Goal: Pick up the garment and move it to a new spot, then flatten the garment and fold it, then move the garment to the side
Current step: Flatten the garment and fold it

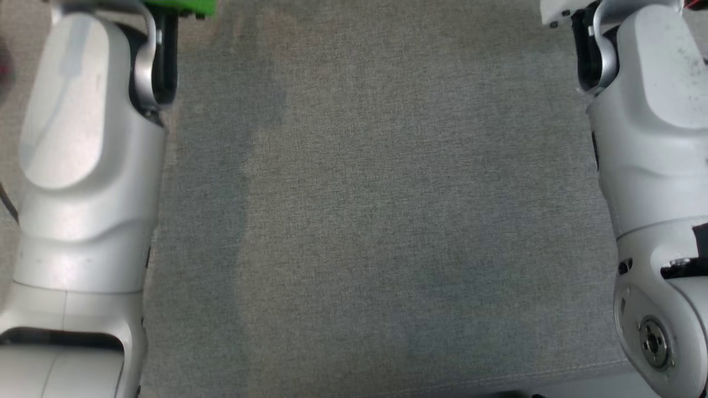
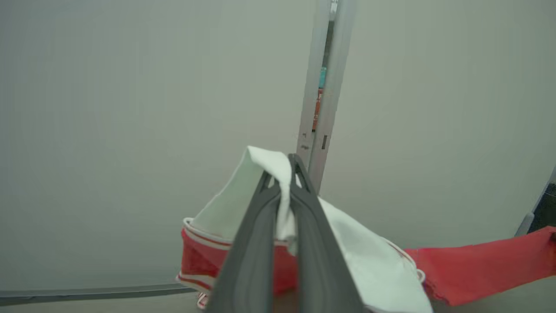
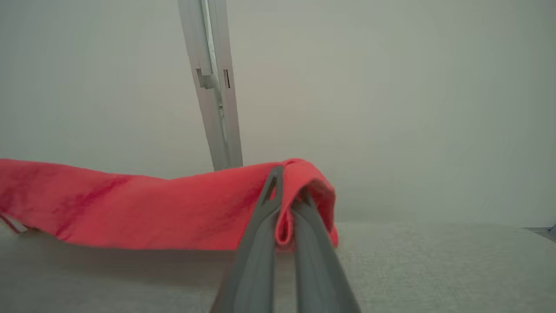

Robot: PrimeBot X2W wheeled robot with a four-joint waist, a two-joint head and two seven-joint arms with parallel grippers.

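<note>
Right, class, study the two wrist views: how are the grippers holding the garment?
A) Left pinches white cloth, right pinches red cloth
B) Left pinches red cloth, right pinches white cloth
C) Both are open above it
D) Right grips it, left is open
A: the left gripper is shut on a white fold of the garment, while the right gripper is shut on a red fold.

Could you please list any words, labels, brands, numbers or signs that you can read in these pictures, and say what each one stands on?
No text can be read here.
On the grey post: small dark marks and teal and red patches, too small and blurred to read.
On the red and white garment: no print or label shows.
On the grey cloth surface: no markings.
</note>
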